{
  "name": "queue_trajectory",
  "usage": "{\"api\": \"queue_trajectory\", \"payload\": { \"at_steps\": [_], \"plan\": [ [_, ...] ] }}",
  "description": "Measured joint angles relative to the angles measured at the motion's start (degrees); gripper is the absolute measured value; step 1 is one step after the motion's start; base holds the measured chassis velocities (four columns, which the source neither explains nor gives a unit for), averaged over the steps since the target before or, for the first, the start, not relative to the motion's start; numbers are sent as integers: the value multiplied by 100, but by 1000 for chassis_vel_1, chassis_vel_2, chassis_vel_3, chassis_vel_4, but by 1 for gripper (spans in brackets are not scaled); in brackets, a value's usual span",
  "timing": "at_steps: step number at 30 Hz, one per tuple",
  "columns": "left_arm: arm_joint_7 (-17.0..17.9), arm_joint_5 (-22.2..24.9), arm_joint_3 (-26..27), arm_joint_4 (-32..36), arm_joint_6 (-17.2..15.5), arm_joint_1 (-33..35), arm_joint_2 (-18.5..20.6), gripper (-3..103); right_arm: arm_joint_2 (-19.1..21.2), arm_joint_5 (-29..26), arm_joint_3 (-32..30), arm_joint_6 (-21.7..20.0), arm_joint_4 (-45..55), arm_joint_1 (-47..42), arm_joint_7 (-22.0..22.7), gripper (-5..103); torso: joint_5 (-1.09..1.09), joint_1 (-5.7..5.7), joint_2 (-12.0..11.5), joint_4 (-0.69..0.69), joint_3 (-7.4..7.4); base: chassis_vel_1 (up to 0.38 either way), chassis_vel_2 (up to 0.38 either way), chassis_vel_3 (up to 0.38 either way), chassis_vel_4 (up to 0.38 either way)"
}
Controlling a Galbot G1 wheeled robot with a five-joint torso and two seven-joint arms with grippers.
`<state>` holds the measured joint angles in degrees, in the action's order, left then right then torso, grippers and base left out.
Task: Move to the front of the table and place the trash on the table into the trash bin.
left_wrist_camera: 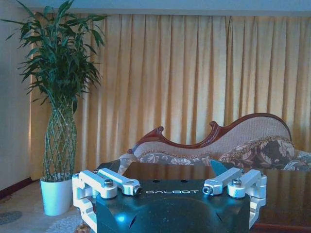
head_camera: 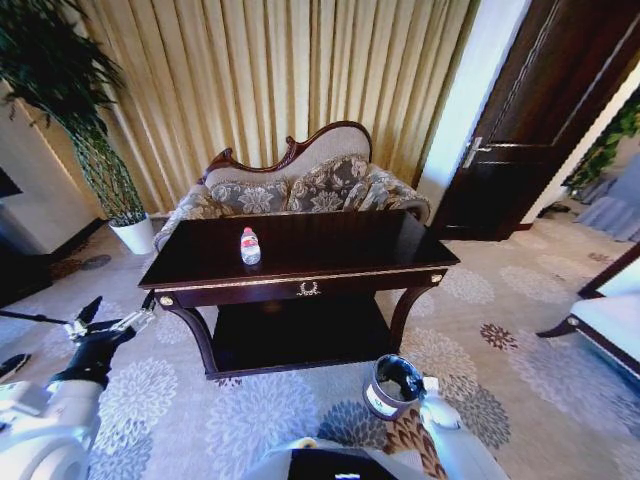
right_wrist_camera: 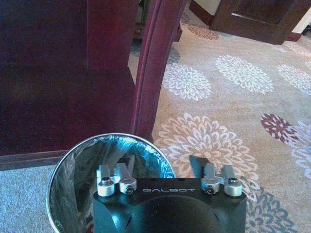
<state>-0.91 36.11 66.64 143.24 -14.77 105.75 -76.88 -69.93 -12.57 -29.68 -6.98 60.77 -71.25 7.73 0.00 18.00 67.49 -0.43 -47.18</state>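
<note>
The dark brown table (head_camera: 330,262) with gold trim stands in front of me. On its top, left of centre, a small clear bottle (head_camera: 250,245) with a red cap and label stands upright. The trash bin (head_camera: 393,387) sits on the carpet by the table's front right leg, lined with a clear bag (right_wrist_camera: 87,170). My right gripper (right_wrist_camera: 163,162) hangs open just over the bin's rim, one finger above its inside. My left gripper (head_camera: 112,318) is open and holds nothing, beside the table's left end, higher than the tabletop (left_wrist_camera: 282,189).
A patterned sofa (head_camera: 300,185) stands behind the table before gold curtains. A tall plant in a white pot (head_camera: 135,235) is at the back left. A dark door (head_camera: 540,130) is at the right, a white bench (head_camera: 605,320) at the right edge. Open carpet surrounds the table.
</note>
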Motion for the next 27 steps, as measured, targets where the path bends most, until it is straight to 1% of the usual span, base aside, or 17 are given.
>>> {"api": "queue_trajectory", "payload": {
  "at_steps": [2,6,7,9,10,13,15,16,17,19,20,21,22,23,25,26,27],
  "plan": [
    [0,1,0,0,0,1,1,100,3,-9,-2,0,16,-8,0,65,0,0,0,0,0,0,0,0,0],
    [-2,27,5,0,0,9,3,100,14,-74,-20,2,143,-60,8,86,0,0,0,0,0,0,0,0,0],
    [-2,27,5,0,0,9,3,100,14,-74,-20,2,143,-60,8,86,0,0,0,0,0,0,0,0,0],
    [-3,38,6,0,0,-3,5,100,15,-84,-29,2,227,-89,16,97,0,0,0,0,0,0,0,0,0],
    [-4,44,6,0,-1,-6,6,100,18,-97,-29,2,277,-106,17,99,0,0,0,0,0,0,0,0,0],
    [-5,47,-2,0,-7,-12,4,100,27,-151,-28,53,342,-132,0,99,0,0,0,0,0,0,0,0,0],
    [-7,48,-26,0,-10,-19,-10,100,90,-434,-21,293,630,-228,-179,100,2,0,0,-1,0,0,0,0,0],
    [-8,49,-35,0,-11,-22,-16,100,143,-707,-26,341,916,-319,-287,100,2,0,0,0,0,0,0,0,0],
    [-8,49,-35,0,-11,-22,-16,100,143,-707,-26,341,916,-319,-287,100,2,0,0,0,0,0,0,0,0],
    [-10,49,-75,0,-13,-24,-40,100,268,-1315,-91,387,1887,-563,-466,100,1,0,0,0,0,0,0,0,0],
    [-11,49,-96,0,-14,-25,-51,100,303,-1400,-136,396,2244,-651,-488,100,0,0,0,1,0,0,0,0,0],
    [-10,47,-112,0,-14,-26,-59,100,329,-1445,-175,401,2576,-735,-501,100,-2,0,0,1,0,0,0,0,0],
    [-10,47,-112,0,-14,-26,-59,100,329,-1445,-175,401,2576,-735,-501,100,-2,0,0,1,0,0,0,0,0],
    [-14,43,-149,0,-14,-30,-74,100,373,-1495,-278,392,3333,-943,-510,100,-3,0,0,1,0,0,0,0,0],
    [-18,41,-187,0,-14,-36,-83,100,392,-1498,-398,272,4182,-1212,-508,100,0,0,0,-1,0,0,0,0,0],
    [-18,41,-187,0,-14,-36,-83,100,392,-1498,-398,272,4182,-1212,-508,100,0,0,0,-1,0,0,0,0,0],
    [-17,40,-197,0,-14,-37,-84,100,394,-1502,-442,169,4639,-1342,-505,100,0,0,0,-2,0,0,0,0,0]
  ]
}}
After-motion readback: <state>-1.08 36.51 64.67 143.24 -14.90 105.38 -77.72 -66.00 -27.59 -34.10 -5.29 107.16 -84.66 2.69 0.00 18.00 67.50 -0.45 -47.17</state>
